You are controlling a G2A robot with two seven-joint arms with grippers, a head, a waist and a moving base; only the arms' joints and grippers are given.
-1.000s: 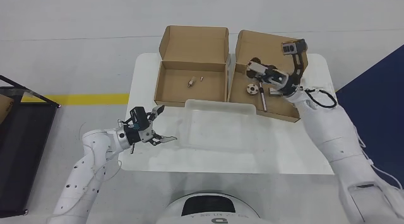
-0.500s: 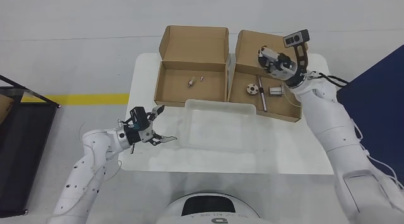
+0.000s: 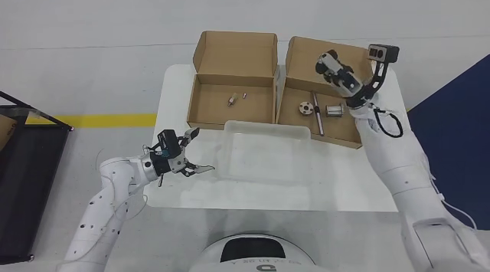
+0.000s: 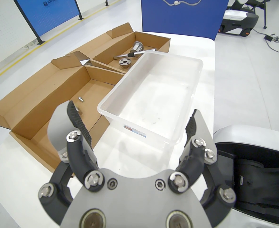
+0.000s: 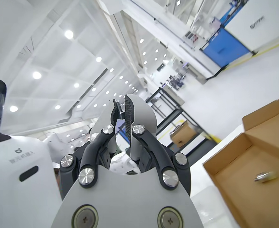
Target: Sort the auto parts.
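My right gripper (image 3: 325,63) hangs raised over the back of the right cardboard box (image 3: 342,136), tilted upward. In the right wrist view its fingers (image 5: 130,110) are shut on a small threaded bolt (image 5: 117,109). The right box holds a round flange (image 3: 305,107), a thin rod (image 3: 317,117) and a short metal cylinder (image 3: 334,109). Two small parts (image 3: 230,100) lie in the left box (image 3: 200,111). My left gripper (image 3: 200,152) stands open at the left end of the clear plastic tray (image 3: 304,128), nothing between its fingers (image 4: 76,117).
The white table (image 3: 174,96) carries both boxes at the back, lids folded open, with the tray (image 4: 120,117) in front of them. A black cart (image 3: 23,165) stands on the floor at the far left. Bare table lies in front of the tray.
My right gripper has risen out of the right box and swung toward its back edge, tilting upward. The left arm has kept still.
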